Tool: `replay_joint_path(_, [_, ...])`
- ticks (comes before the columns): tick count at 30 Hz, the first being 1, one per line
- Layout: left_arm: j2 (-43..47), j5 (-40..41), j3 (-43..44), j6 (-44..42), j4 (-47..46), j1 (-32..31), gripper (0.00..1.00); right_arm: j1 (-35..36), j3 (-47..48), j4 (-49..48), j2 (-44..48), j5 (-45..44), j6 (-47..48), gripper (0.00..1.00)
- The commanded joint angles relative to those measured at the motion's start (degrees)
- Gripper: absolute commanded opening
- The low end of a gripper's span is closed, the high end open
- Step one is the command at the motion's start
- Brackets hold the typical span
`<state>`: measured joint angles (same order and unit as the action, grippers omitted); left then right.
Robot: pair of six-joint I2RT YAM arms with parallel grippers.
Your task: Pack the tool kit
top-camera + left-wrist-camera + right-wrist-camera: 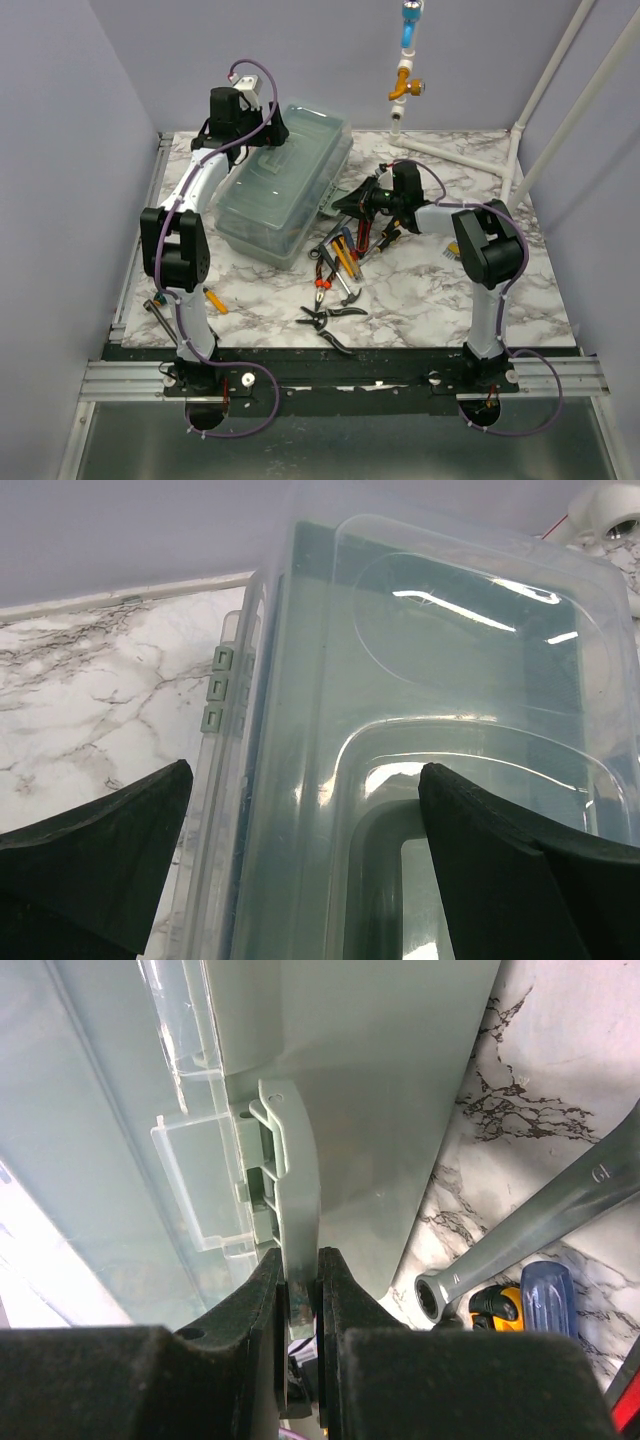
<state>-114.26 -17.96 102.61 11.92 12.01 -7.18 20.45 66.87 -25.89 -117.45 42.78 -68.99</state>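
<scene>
Right wrist | R hand (300, 1272) nips box latch (293, 1160) (L hand (305, 772) agape)

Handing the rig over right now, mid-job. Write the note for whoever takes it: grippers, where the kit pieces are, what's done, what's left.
Left gripper: open, empty, over the far-left end of the clear toolbox.
Right gripper: shut on the toolbox latch, on the box's right side.
Things: lid down. Pliers, wrench and other hand tools lie loose on the marble table beside the box.
Done: no tool seen packed.
Left: free the latch, open the lid, load the tools, close up.
</scene>
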Motion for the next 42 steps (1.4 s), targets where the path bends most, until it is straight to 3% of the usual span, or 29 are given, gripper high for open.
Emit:
replay_joint_path(1, [1.2, 1.4, -3.7, -2.1, 5.2, 0.0, 0.98, 0.3, -0.4, -2.8, 3.5, 0.5, -1.5, 0.01])
replay_joint_path(11, [1.9, 2.0, -7.1, -3.3, 3.1, -0.8, 0.99, 0.3, 3.5, -0.8, 4.4, 3.7, -2.4, 0.01])
replay_joint_path(22, [4.7, 5.0, -11.9, -4.6, 0.9, -2.8, 0.98, 0.4, 8.9, 9.1, 7.0, -1.2, -0.1, 0.01])
replay_joint_path(42, [8.0, 9.0, -18.4, -6.1, -1.1, -7.7, 0.99, 3.3, 33.8, 41.7, 5.5, -19.2, 11.5, 0.01])
